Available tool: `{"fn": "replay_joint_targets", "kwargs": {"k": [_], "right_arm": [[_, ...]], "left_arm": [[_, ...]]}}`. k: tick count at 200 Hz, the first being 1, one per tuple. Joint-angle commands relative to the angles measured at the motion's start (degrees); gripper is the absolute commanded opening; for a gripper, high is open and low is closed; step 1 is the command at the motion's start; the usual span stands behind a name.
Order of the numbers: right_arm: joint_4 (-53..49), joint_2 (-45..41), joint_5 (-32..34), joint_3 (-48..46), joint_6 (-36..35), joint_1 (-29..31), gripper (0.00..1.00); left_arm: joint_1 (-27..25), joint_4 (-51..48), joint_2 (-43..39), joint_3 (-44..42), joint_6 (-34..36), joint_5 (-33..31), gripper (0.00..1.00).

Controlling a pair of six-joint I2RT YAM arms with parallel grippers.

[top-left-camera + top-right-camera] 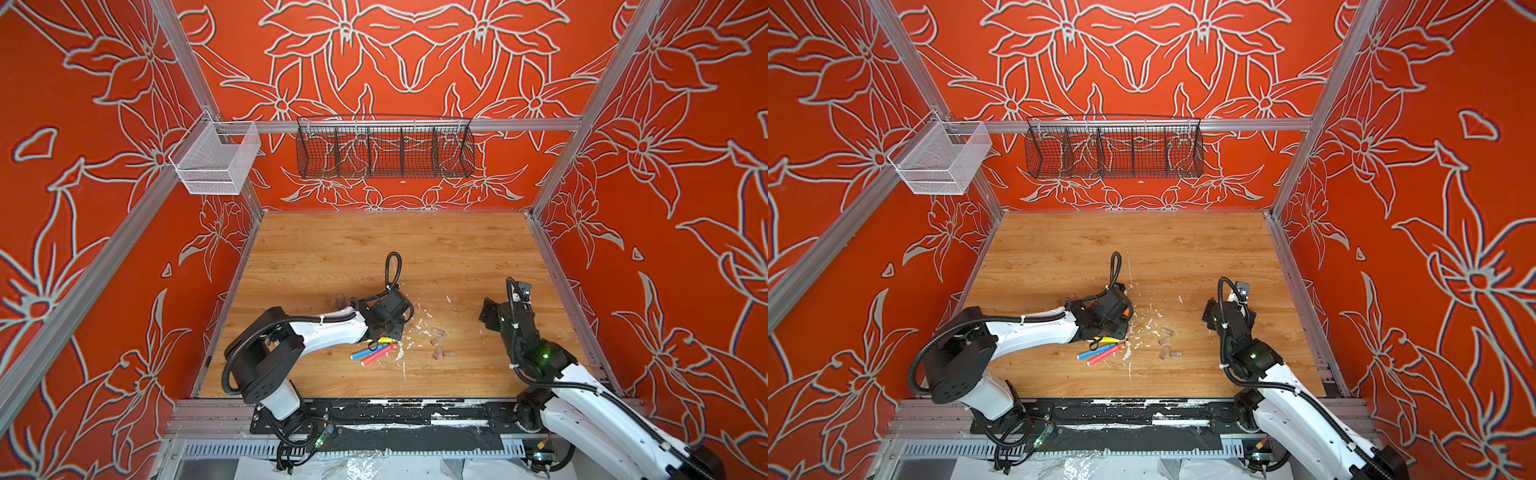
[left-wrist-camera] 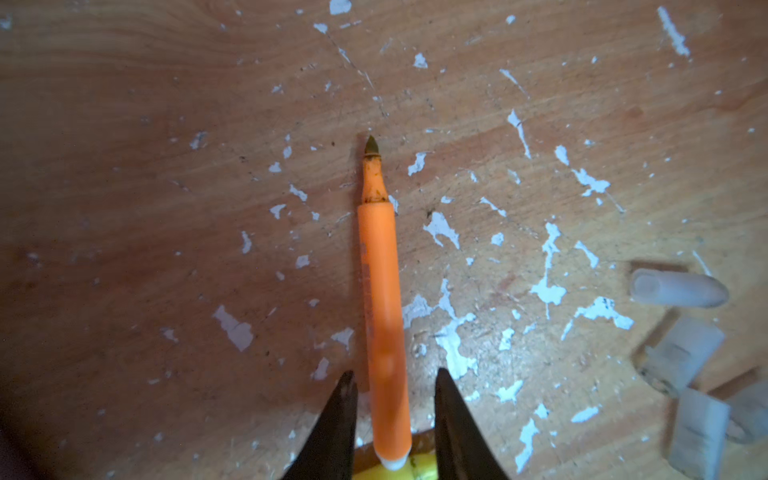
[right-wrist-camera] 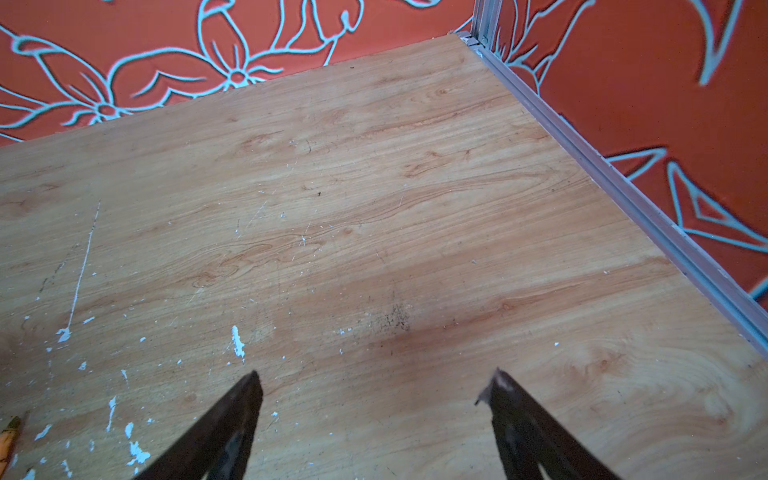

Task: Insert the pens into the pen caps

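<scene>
The left claw sits at the near edge of the left wrist view. Its two black fingers stand a little apart on either side of the orange pen. A sliver of gap shows on each side, so the claw straddles the pen without pinching it. A line of print runs down the barrel, too blurred to read, and no other writing can be made out. The pen is uncapped, with its dark nib pointing away from the claw. Its white-plugged tail crosses over the yellow pen. White flecks speckle the worktop around the orange pen. Four loose caps lie grouped near the orange pen, on the side toward the right arm.

In both top views the blue pen and pink pen lie side by side just beside the orange pen's tail, toward the arm bases. The left arm stretches low from its base, forearm almost level and wrist bent down over the orange pen. The right arm is folded. The right claw hovers beyond the caps from the orange pen, its fingers spread wide and holding nothing.
</scene>
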Motion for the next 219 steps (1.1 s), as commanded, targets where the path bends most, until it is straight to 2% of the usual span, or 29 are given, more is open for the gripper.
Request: {"fn": "replay_joint_targets", "kwargs": {"k": [1,49,101,127,158,174,206,219], "right_arm": [[0.8,0.3,0.9,-0.3,0.5,-0.3,0.87],[0.8,0.4,0.6,-0.3,0.5,-0.5,0.87],[0.8,0.5,0.1,-0.2,0.4,-0.7,0.87],[0.7,0.3,-0.1,-0.2,0.5,-0.7,0.87],[-0.7,-1.1,-1.3,0.2,1.2,-0.7,0.85],[-2.0,-2.4,-4.9,1.1,2.3,-0.7,0.83],[0.2,-4.5,-19.1,2.2,5.5,-0.6,0.81],[1.8,-4.4,-24.1,2.2,7.3,-0.3,0.81]], "left_arm": [[-0.5,-4.0,3.3,2.7,0.3,-1.5,0.29],[-0.5,-8.4,7.6,6.0,-0.8,-3.3,0.22],[-0.5,-10.2,9.0,6.8,-1.5,-4.5,0.21],[-0.5,-9.9,9.9,6.9,-1.3,-4.3,0.11],[-0.4,-10.1,10.2,7.8,-0.9,-1.4,0.04],[-0.3,-11.5,9.5,8.9,-0.9,-0.1,0.01],[-0.3,-17.5,3.6,11.8,-1.5,0.7,0.00],[-0.3,-19.9,-0.5,13.2,-1.0,3.2,0.00]]}}
